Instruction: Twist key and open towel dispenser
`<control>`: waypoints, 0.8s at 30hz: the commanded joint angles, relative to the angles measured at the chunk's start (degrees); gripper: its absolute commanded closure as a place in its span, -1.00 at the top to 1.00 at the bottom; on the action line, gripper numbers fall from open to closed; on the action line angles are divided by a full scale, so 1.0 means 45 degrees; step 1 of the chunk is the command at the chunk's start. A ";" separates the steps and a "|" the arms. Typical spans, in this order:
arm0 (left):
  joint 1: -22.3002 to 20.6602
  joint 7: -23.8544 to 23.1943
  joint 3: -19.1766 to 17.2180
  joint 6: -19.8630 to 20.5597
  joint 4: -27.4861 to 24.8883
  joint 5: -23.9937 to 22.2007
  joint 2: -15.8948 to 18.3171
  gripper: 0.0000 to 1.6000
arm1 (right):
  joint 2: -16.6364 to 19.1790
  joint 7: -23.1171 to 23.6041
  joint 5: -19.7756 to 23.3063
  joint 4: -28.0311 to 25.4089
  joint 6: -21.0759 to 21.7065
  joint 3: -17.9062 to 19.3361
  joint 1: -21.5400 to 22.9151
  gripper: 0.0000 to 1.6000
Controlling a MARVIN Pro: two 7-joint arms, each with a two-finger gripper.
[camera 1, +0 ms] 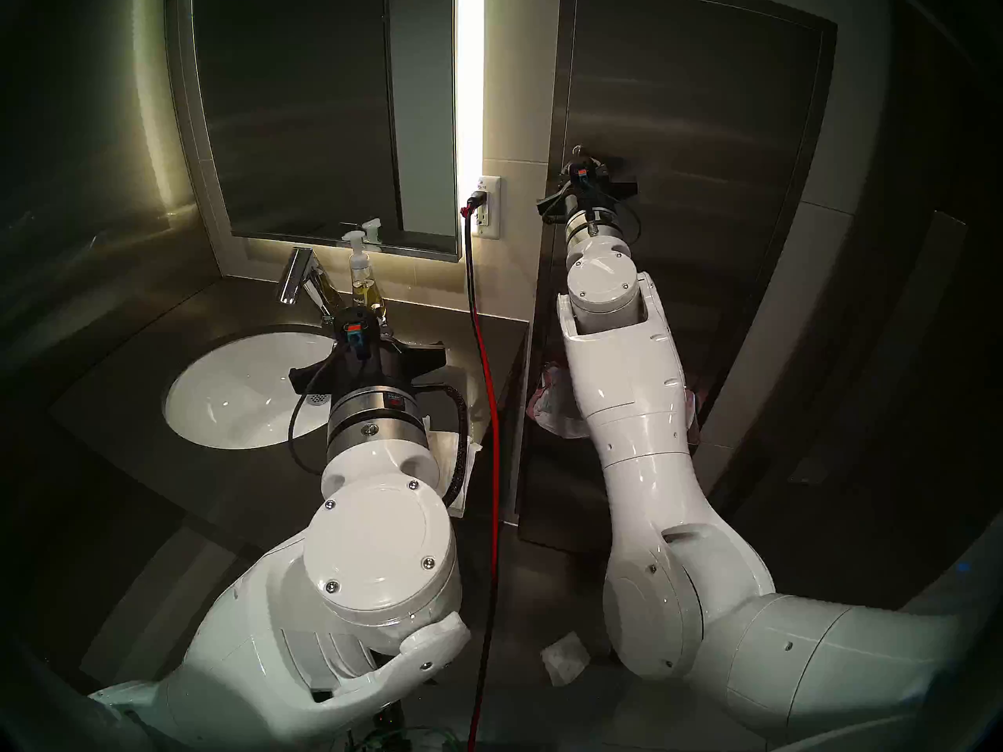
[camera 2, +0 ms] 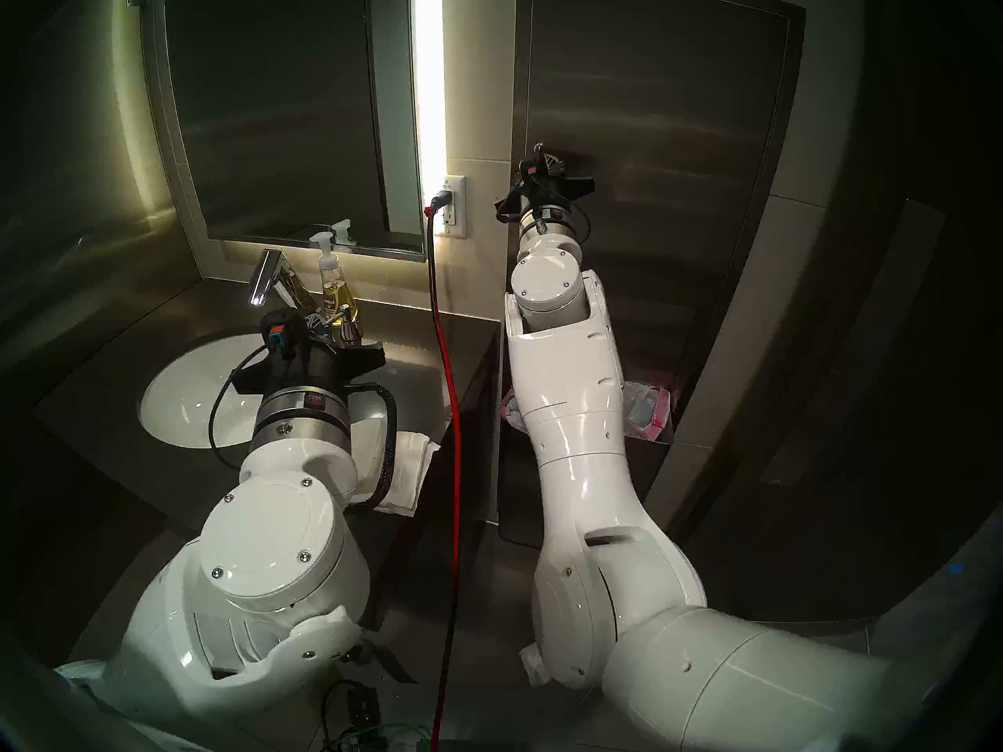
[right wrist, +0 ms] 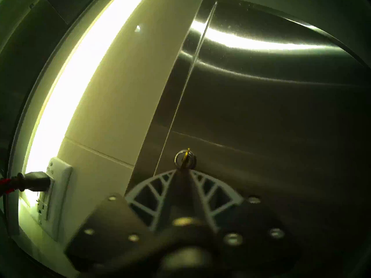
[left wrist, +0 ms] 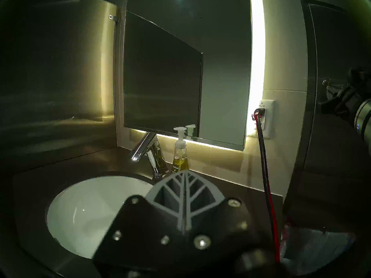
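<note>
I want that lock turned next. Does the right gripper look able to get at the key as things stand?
Probably yes. The right gripper sits just below the key on the towel dispenser, jaws parted, nothing between them.

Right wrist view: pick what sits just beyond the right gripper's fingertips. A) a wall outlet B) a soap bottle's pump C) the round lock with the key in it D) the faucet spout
C: the key stands in its round silvery lock on the towel dispenser door, directly past the parted fingertips of the right gripper.
</note>
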 commanded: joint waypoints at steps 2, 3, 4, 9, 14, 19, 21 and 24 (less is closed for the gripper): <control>-0.0307 0.0191 -0.0019 0.0038 -0.0117 -0.0013 -0.0028 -0.74 | -0.0045 -0.0376 -0.0225 0.0057 0.0167 0.0015 0.0674 -0.22; -0.0318 0.0198 -0.0008 0.0037 -0.0117 -0.0029 -0.0028 -0.74 | -0.0047 -0.0413 -0.0243 0.0092 0.0193 0.0015 0.0728 -0.22; -0.0334 0.0200 -0.0015 0.0036 -0.0117 -0.0047 -0.0019 -0.74 | -0.0052 -0.0443 -0.0259 0.0121 0.0223 0.0018 0.0774 -0.19; -0.0398 0.0227 0.0016 0.0034 -0.0117 -0.0141 -0.0011 -0.74 | -0.0068 -0.0643 -0.0374 0.0294 0.0399 0.0012 0.0978 0.33; -0.0445 0.0249 0.0035 0.0033 -0.0117 -0.0210 -0.0004 -0.74 | -0.0133 -0.0780 -0.0478 0.0441 0.0524 -0.0056 0.1019 0.57; -0.0482 0.0261 0.0041 0.0035 -0.0117 -0.0269 0.0006 -0.74 | -0.0173 -0.0891 -0.0539 0.0532 0.0610 -0.0088 0.1091 0.51; -0.0490 0.0269 0.0064 0.0036 -0.0117 -0.0294 0.0000 -0.74 | -0.0194 -0.0954 -0.0570 0.0565 0.0653 -0.0108 0.1147 0.32; -0.0516 0.0274 0.0067 0.0041 -0.0117 -0.0336 0.0006 -0.74 | -0.0225 -0.1035 -0.0610 0.0628 0.0712 -0.0138 0.1210 0.00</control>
